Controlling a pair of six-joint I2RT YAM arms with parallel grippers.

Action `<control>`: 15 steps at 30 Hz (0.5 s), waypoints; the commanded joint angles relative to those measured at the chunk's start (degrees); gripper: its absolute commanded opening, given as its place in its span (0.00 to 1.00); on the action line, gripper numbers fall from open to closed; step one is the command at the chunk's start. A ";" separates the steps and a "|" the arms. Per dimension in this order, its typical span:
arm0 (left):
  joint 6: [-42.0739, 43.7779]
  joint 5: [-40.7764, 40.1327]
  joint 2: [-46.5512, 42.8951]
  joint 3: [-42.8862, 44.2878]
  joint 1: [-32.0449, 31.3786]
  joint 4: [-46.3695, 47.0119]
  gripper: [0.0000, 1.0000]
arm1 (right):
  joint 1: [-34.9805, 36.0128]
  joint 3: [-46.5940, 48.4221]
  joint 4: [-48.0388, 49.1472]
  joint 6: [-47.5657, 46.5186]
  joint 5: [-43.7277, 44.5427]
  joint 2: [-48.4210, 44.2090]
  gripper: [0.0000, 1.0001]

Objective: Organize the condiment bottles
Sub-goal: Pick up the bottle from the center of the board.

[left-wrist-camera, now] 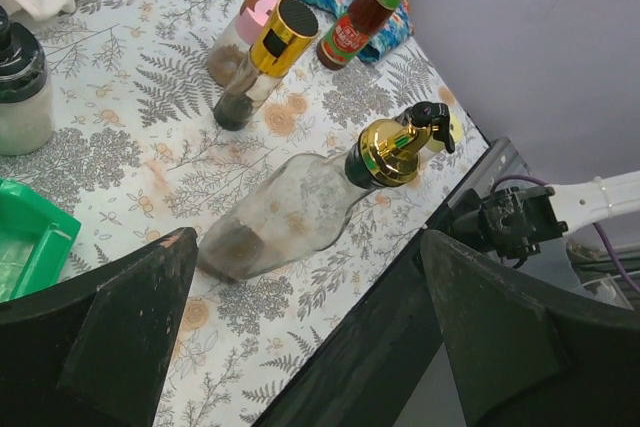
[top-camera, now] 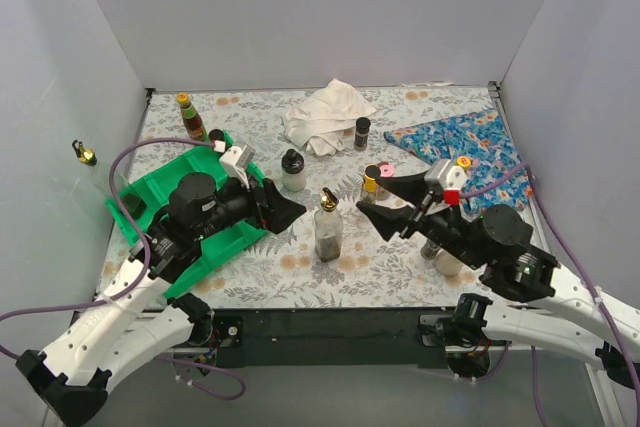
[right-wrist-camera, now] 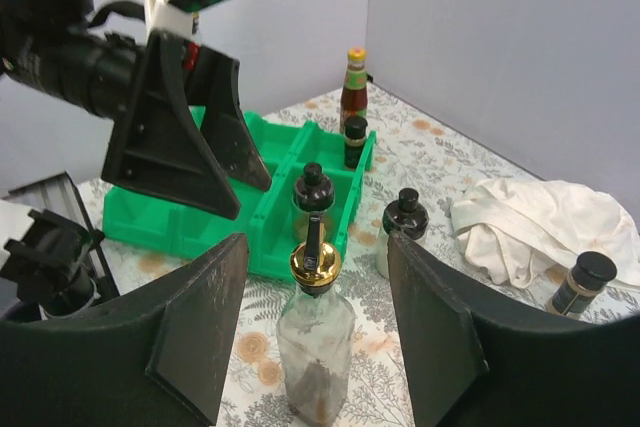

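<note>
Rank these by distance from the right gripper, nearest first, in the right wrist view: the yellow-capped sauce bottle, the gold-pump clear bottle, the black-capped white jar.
1. Gold-pump clear bottle, between the fingers.
2. Black-capped white jar, beyond it, slightly right.
3. Yellow-capped sauce bottle, by the far wall.

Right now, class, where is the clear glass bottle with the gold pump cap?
In the top view the bottle stands upright at centre, between the left gripper and right gripper, with the green plastic tray to its left.

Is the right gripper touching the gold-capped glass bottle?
Apart. Right wrist view: the gold-capped glass bottle stands clear of the right gripper, tablecloth showing between it and each jaw.
</note>
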 commanded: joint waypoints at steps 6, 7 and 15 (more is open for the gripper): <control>3.68 4.27 2.58 -3.16 -1.91 11.55 0.97 | 0.27 0.66 -3.72 2.60 7.08 -6.99 0.66; 4.12 4.09 3.72 -3.16 -2.61 11.90 0.98 | 0.18 0.49 -3.72 2.51 8.04 -7.52 0.66; 7.90 -3.80 7.07 -4.38 -12.01 13.93 0.98 | 0.18 -0.22 -3.81 1.10 12.27 -9.54 0.67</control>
